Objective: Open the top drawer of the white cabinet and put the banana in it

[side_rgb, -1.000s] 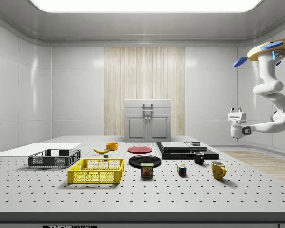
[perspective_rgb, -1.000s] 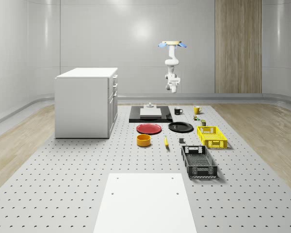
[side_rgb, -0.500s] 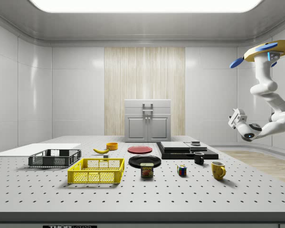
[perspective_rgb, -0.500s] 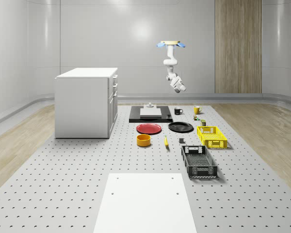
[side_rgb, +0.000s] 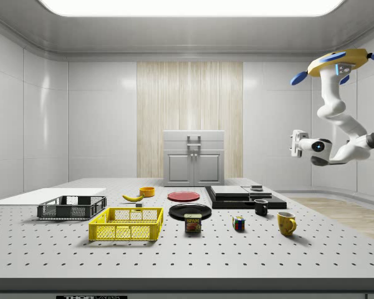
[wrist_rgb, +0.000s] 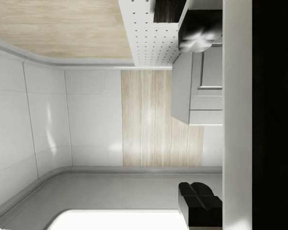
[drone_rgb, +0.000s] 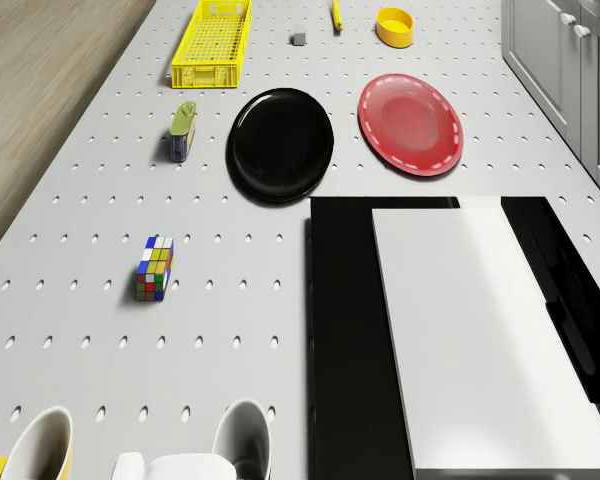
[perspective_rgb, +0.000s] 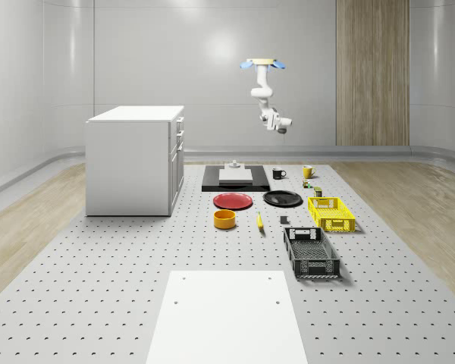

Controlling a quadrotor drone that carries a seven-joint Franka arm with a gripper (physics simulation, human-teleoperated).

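Of the fingers we cannot tell whether they stand wide or narrow: in the side view the gripper (side_rgb: 294, 143) is a small white block at the arm's end, and the dark shapes in the wrist view are too unclear to read. We see nothing held in it. The gripper hangs high in the air, pointing toward the side view's left, level with the cabinet (side_rgb: 194, 159) top or slightly above.

The banana (perspective_rgb: 259, 221) lies on the table (perspective_rgb: 98, 288), well apart from the gripper and far below it. It lies just beside the orange bowl (perspective_rgb: 224, 219), between that bowl and the yellow crate (perspective_rgb: 331, 213). In the side view the banana (side_rgb: 133, 197) shows just beside the bowl and behind the crate.

The drone (perspective_rgb: 262, 64) hovers over the table's far end, beyond the black slab (drone_rgb: 340, 330) and the mugs (drone_rgb: 242, 440).

In the drone view the frame's edge cuts off the banana (drone_rgb: 335, 14), part of the cabinet and both mugs. The cabinet's drawers look shut in the whole-scene view, though its front is seen at a steep angle there.
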